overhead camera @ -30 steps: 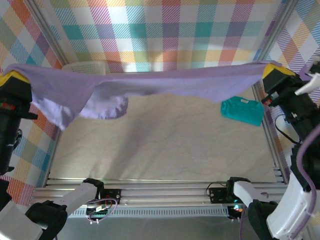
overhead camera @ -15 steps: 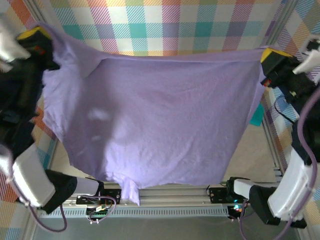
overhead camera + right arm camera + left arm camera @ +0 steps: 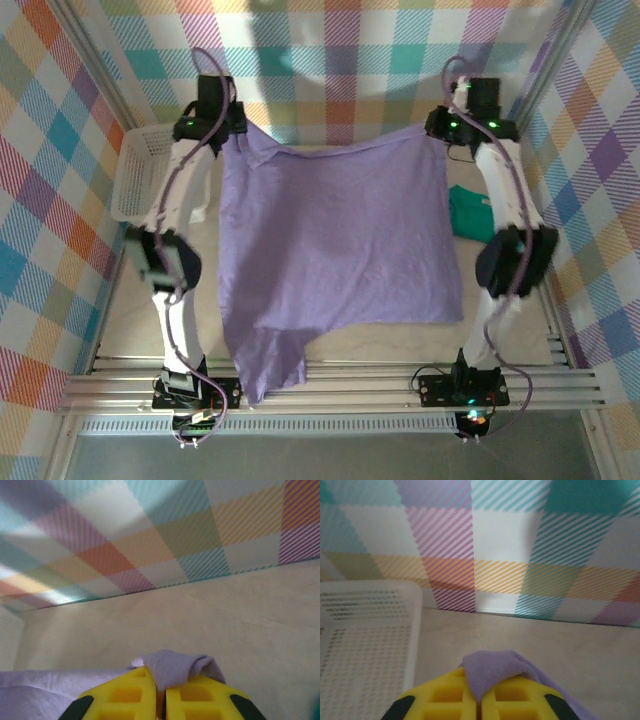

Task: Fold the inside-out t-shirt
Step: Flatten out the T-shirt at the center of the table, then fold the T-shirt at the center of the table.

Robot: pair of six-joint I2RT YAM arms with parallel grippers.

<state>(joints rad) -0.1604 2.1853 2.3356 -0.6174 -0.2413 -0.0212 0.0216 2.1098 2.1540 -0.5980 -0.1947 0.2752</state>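
The white basket [image 3: 135,172] stands at the far left of the bench [image 3: 400,345], apart from the cloth. The left claw [image 3: 479,702] is clamped on the far left corner of the lavender t-shirt [image 3: 340,250]. A fold of cloth shows pinched between its yellow fingers [image 3: 445,700]. The t-shirt lies spread across the middle of the bench, with its far edge near the checked wall. One sleeve [image 3: 268,365] trails over the near left edge onto the rail. The right claw [image 3: 159,692] is clamped in the same way on the far right corner. A small green shirt [image 3: 468,212] lies just right of the spread cloth, beside the right arm.

Step in hand, as judged: laying the t-shirt flat before the first fold.

1. Lower both corners at an equal rate so that the far edge lands straight.
2. Open both claws together. Releasing one side alone is likely to pull the far edge askew.
3. Lift straight up after release so that no cloth snags on the fingers.
4. Route the right arm clear of the green shirt when withdrawing.
5. Expect to draw the trailing sleeve back onto the bench before folding.
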